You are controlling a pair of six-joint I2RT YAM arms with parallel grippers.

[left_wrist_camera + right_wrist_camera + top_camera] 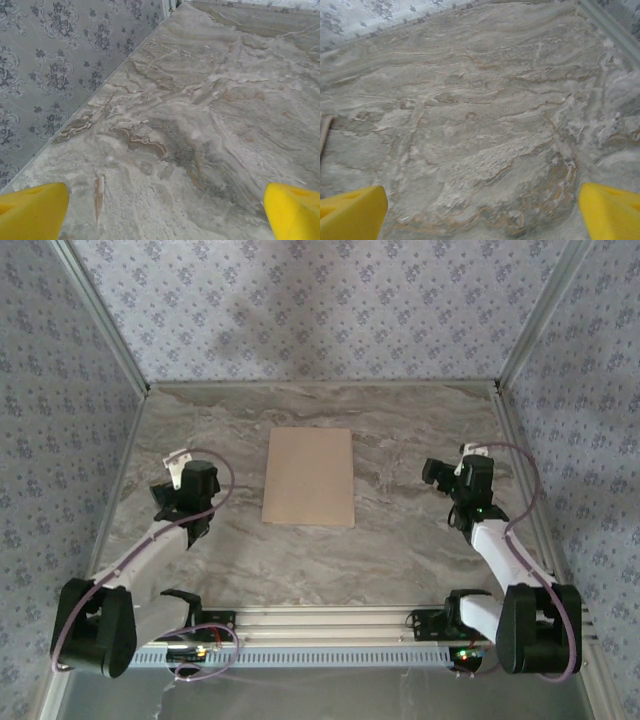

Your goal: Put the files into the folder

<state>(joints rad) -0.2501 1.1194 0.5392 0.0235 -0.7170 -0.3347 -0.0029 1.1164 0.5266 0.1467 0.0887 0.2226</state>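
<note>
Table [400,540]: flat top, grey-beige marble pattern with brown and rust veining. Darker swirls show close up in both wrist views.

Walls [300,310]: enclose three sides, with a pale blue-grey covering in a repeated floral motif. The back wall meets the table's far edge; the side walls run along its left and right edges.

Corner posts [100,315]: light metal, slanting up from the two far corners of the table.

Near edge: ribbed aluminium rail [330,622] across the table's width, with a pale perforated strip [340,658] just in front of it. Nearer the camera lies a plain grey surface [330,695].
</note>
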